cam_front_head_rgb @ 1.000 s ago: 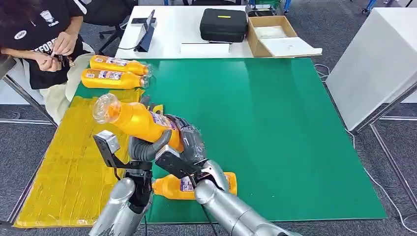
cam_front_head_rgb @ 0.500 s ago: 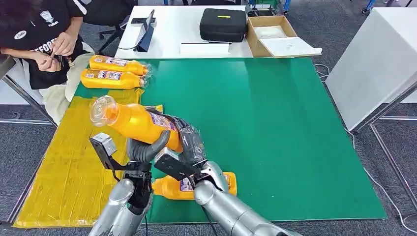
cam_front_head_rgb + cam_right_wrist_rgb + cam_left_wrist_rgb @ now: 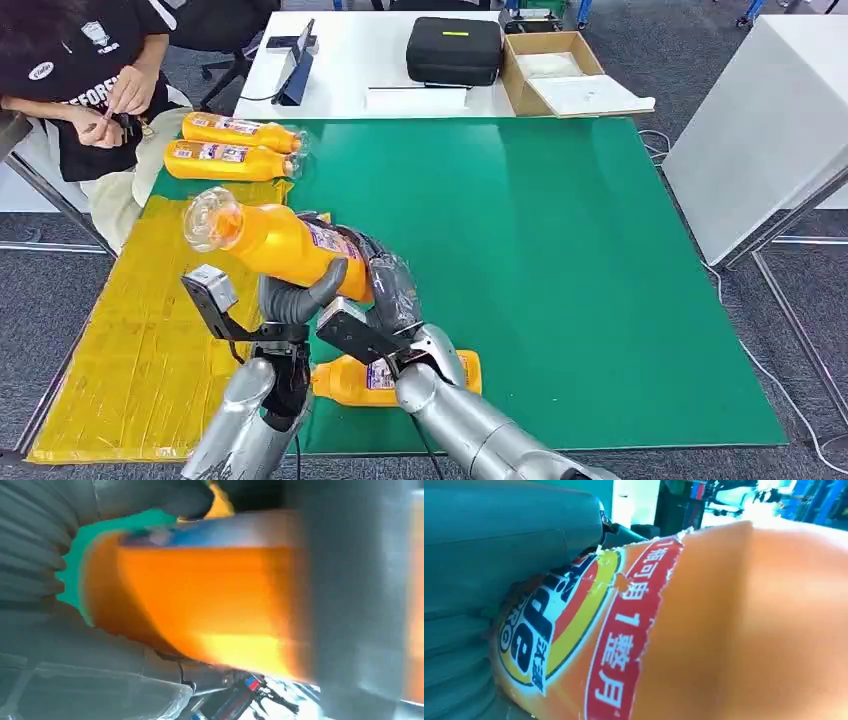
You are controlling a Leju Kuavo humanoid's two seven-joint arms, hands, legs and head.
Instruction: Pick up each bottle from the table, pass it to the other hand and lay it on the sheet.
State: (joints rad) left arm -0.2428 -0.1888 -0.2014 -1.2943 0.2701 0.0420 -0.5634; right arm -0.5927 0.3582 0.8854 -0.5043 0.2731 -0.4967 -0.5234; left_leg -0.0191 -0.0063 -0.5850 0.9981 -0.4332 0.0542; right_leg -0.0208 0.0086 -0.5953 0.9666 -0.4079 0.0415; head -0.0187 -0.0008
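**Over the near left of the table: bottle just handed over**

Above the seam between mat and sheet, we hold one bottle [image 3: 275, 245] in the air, tilted, its clear cap end toward the far left.

- Left hand [image 3: 300, 295]: we wrap it round the bottle's middle from below, thumb curled over the label, so the weight is now on this side.
- Right hand [image 3: 385, 285]: we have opened it and let go of the bottle; only the left hand grips now, which we judge to be the pass itself, just finished.
- Sheet [image 3: 130, 340]: yellow, on the table's left side, just under and left of the held bottle. We judge it the laying place.
- Spare bottle [image 3: 395, 378]: lies on its side on the green mat [image 3: 560, 260] near our arms, awaiting its turn.
- Two bottles [image 3: 232, 148]: lie side by side at the far left.
- Person [image 3: 90, 80]: seated at the far left, hands busy with something small.
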